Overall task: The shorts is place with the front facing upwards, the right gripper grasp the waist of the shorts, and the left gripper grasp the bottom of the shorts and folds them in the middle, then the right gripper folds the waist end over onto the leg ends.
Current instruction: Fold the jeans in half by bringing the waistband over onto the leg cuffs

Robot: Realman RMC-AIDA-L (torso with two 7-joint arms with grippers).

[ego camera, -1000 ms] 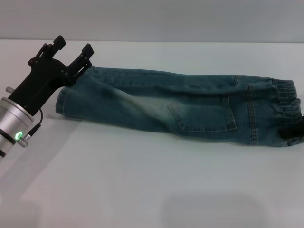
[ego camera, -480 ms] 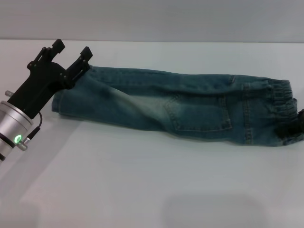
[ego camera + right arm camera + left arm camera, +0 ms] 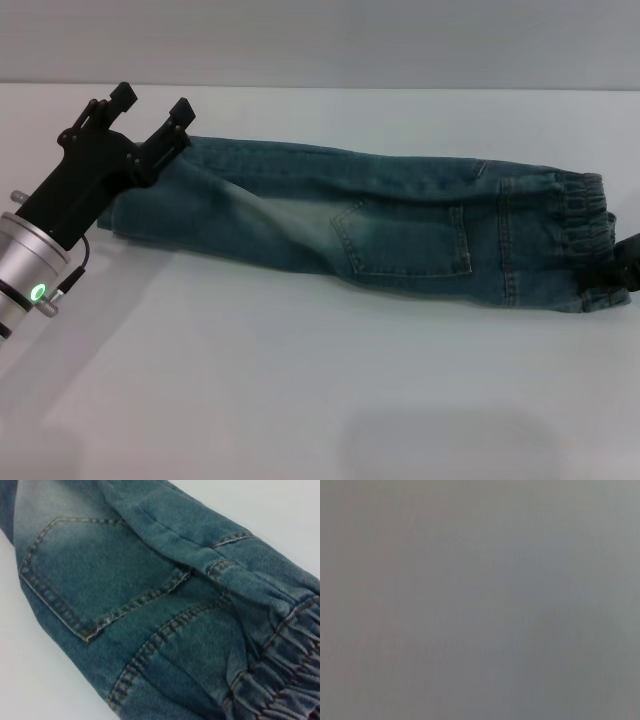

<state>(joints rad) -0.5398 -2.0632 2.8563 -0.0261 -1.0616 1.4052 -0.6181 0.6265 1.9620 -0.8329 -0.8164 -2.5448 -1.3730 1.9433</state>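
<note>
Two grippers and one garment, listed from my left to my right.

Item one: my left gripper (image 3: pixel 152 108), a black claw on a black block, joined to a silver cylinder with a green light. Its jaws stand spread apart, holding nothing. One prong tip sits at the far corner of the bottom of the shorts (image 3: pixel 140 205); whether it touches the cloth I cannot tell.

Item two: the shorts (image 3: pixel 380 225), blue denim, folded lengthwise into one long strip lying flat across the white desk (image 3: pixel 300 400). A stitched patch pocket (image 3: pixel 405 240) faces up beside a pale faded patch. No brand, label or writing can be read.

Item three: the waist (image 3: pixel 585 215), the gathered elastic band at my right end of the strip.

Item four: my right gripper (image 3: pixel 622 268), only a black part showing at the frame edge, at the near corner of the waist; how its jaws stand I cannot tell.

View notes: the right wrist view alone shows the orange-tan stitching, the pocket (image 3: pixel 100 575) and the puckered elastic (image 3: pixel 280 665) close up. The left wrist view shows plain grey only.
</note>
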